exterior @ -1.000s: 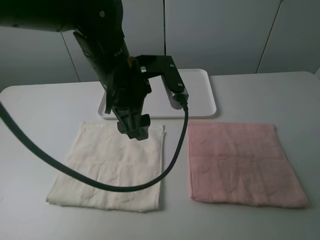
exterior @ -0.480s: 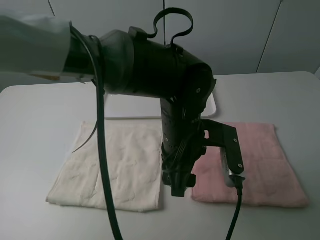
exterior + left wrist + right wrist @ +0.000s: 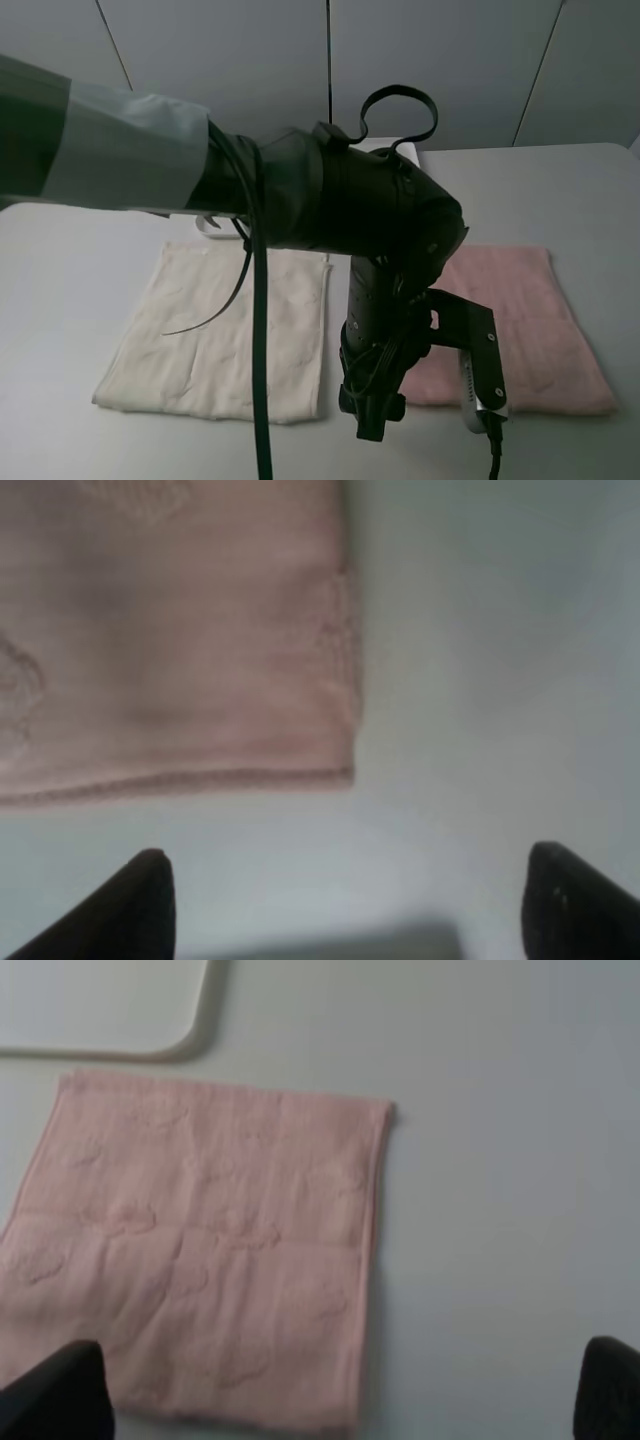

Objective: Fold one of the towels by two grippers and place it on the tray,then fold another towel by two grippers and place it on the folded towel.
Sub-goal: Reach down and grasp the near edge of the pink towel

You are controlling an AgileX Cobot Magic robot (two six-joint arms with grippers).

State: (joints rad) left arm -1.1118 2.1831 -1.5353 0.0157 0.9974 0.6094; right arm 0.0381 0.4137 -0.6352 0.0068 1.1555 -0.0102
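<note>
Swung across from over the cream towel (image 3: 160,350) within the last second, the left arm (image 3: 330,205) is now found low over the near corner of the pink towel (image 3: 545,310) on the cream towel's side. Nearest, the left fingers (image 3: 150,905) are seen spread wide with nothing between them. Bare tabletop (image 3: 480,680) lies beneath and the hemmed corner just beyond their tips, and no contact is made yet. The right fingers (image 3: 50,1395) are likewise held wide apart and empty, high above the table.

Nothing of the task is judged done. Both towels are laid flat and unfolded, side by side, and what is visible of the tray (image 3: 205,1015) is bare. Two folds, a placing and a stacking are all left.

For room, a strip of tabletop is left before the pink towel's near hem, a narrow gap is kept between the towels, and open surface is seen past the pink towel's outer edge. Farther back, the tray's rounded corner is set near the pink towel's far edge but apart from it. In the high view most of the tray is hidden by the arm, whose cable (image 3: 258,400) is draped in front of the cream towel.
</note>
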